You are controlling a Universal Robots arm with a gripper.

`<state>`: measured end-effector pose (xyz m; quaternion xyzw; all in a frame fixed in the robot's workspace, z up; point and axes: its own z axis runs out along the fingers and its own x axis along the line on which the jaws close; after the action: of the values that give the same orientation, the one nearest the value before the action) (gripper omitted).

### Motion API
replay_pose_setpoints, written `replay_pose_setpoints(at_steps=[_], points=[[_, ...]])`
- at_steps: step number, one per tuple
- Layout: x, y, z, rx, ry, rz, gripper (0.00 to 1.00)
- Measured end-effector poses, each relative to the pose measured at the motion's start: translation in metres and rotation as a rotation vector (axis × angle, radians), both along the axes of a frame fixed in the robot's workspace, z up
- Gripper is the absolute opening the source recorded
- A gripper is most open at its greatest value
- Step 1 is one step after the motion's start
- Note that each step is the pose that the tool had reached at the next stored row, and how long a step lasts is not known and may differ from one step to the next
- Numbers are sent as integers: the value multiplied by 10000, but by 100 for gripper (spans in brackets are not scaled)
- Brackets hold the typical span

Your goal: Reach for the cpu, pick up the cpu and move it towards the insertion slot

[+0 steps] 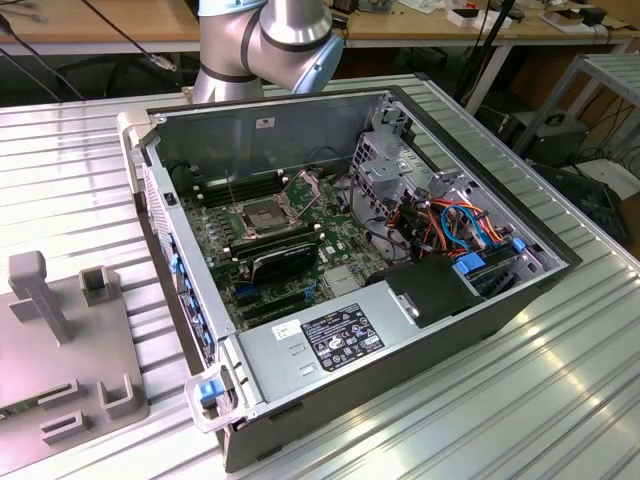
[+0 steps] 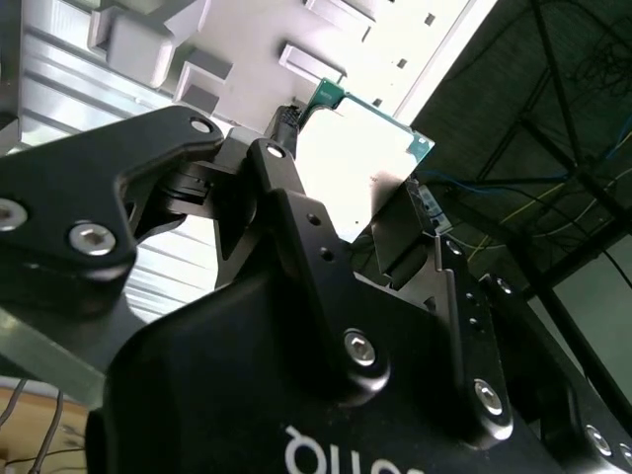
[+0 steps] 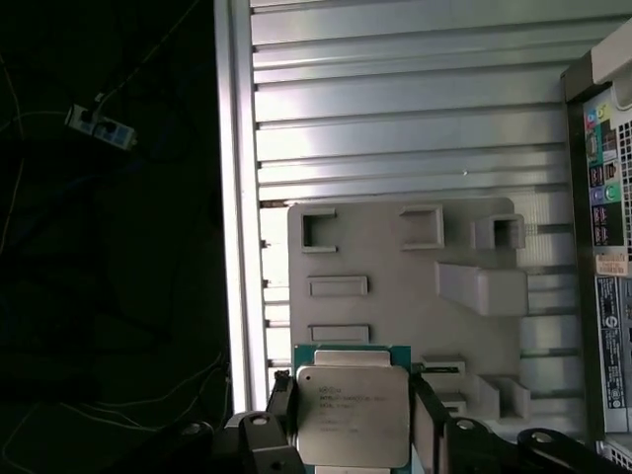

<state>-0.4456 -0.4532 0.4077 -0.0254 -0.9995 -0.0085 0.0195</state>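
The hand (image 3: pixel 351 420) is closed on the cpu (image 3: pixel 353 415), its two black fingers (image 3: pixel 279 415) pressing opposite edges of the chip, which is held above the grey fixture plate (image 3: pixel 395 286) on the ribbed metal counter (image 3: pixel 395 118), well apart from the insertion slot (image 1: pixel 262 216) inside the open computer case (image 1: pixel 480 330). The second wrist view shows the chip's green-edged board (image 2: pixel 370 158) standing proud of the fingertips. I judge the part light, thin, rigid and fragile, with a smooth lid likely to slip, so the edge grip suits it.
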Motion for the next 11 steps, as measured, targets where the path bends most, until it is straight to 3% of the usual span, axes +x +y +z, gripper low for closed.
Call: replay_pose_setpoints(at_steps=[7, 11], points=[[113, 0, 0, 0, -1, -1, 55], [128, 0, -1, 0, -1, -7, 55]])
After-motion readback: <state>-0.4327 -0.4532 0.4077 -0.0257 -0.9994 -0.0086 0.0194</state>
